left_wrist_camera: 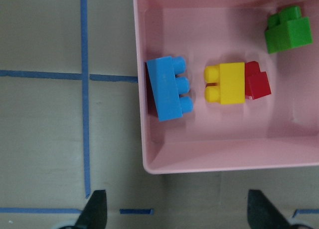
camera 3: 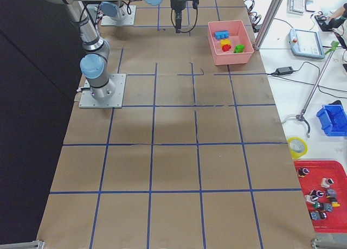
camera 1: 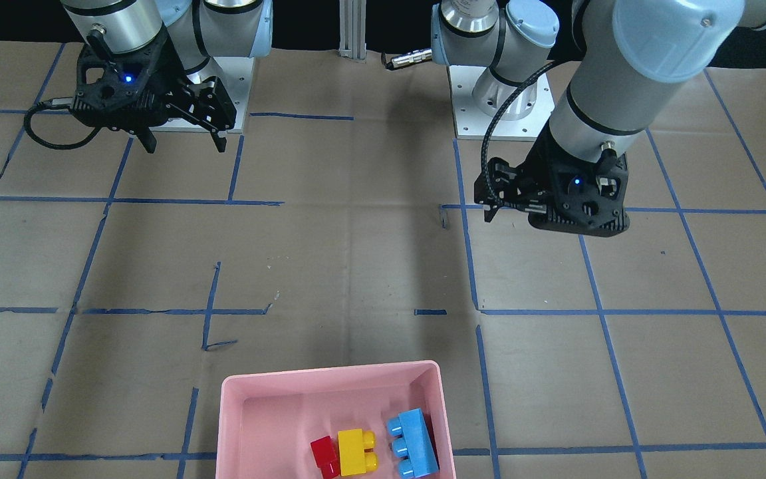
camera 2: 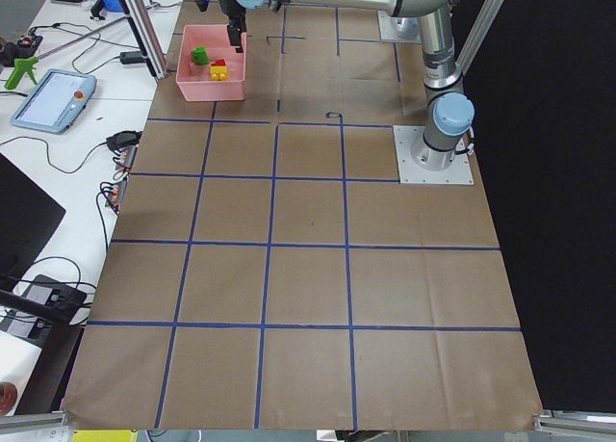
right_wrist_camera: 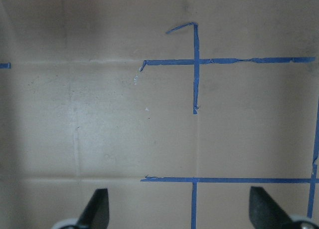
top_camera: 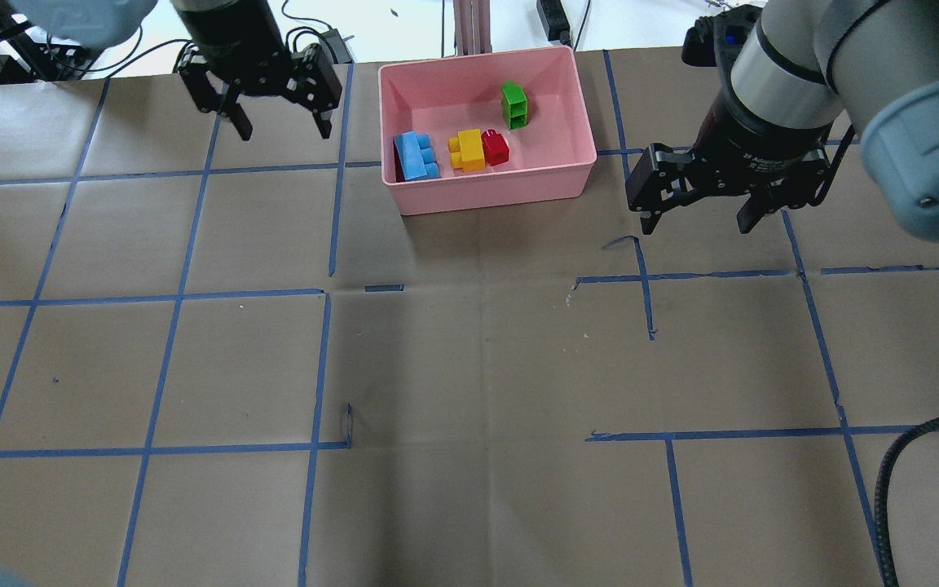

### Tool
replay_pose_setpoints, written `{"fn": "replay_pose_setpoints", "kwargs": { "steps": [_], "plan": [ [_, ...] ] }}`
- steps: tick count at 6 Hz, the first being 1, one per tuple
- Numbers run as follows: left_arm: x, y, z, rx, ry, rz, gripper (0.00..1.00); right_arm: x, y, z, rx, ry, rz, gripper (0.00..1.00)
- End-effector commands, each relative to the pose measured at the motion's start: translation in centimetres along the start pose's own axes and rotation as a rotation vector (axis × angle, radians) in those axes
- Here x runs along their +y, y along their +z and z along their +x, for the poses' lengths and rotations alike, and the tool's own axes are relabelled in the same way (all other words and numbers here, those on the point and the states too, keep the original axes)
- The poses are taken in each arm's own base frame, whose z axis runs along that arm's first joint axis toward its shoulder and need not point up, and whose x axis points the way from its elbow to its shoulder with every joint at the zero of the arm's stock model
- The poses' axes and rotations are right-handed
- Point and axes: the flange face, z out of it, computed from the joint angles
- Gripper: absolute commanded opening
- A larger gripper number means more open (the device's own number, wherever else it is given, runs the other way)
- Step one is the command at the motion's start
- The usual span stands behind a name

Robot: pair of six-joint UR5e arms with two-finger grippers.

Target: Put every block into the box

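The pink box (top_camera: 494, 191) stands at the table's far middle. All the blocks lie inside it: green (top_camera: 514, 104), red (top_camera: 495, 147), yellow (top_camera: 469, 150) and light-blue (top_camera: 416, 155). The left wrist view shows them too: blue (left_wrist_camera: 169, 88), yellow (left_wrist_camera: 229, 83), red (left_wrist_camera: 258, 82), green (left_wrist_camera: 289, 33). My left gripper (top_camera: 284, 130) hangs open and empty to the left of the box. My right gripper (top_camera: 696, 225) hangs open and empty to its right, over bare paper (right_wrist_camera: 149, 114). In the front view the green block is out of frame.
Brown paper with a blue tape grid (top_camera: 323, 293) covers the table. An aluminium post (top_camera: 469, 24) and cables stand just behind the box. The two arm bases (camera 1: 503, 100) sit at the robot's edge. Side benches hold tools and bins (camera 3: 325, 205).
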Motion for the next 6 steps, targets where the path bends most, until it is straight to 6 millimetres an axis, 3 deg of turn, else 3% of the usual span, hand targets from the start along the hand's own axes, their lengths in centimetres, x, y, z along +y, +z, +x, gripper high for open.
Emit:
{"fn": "replay_pose_setpoints", "kwargs": {
  "steps": [1, 6],
  "plan": [
    [6.2, -1.5, 0.1, -0.045, 0.024, 0.020, 1.00, -0.3, 0.2, 0.0, -0.001, 0.002, -0.003, 1.00],
    [6.4, -2.6, 0.6, -0.031, 0.006, 0.056, 1.00, -0.2, 1.1, 0.2, 0.009, 0.003, -0.024, 1.00]
  ]
}}
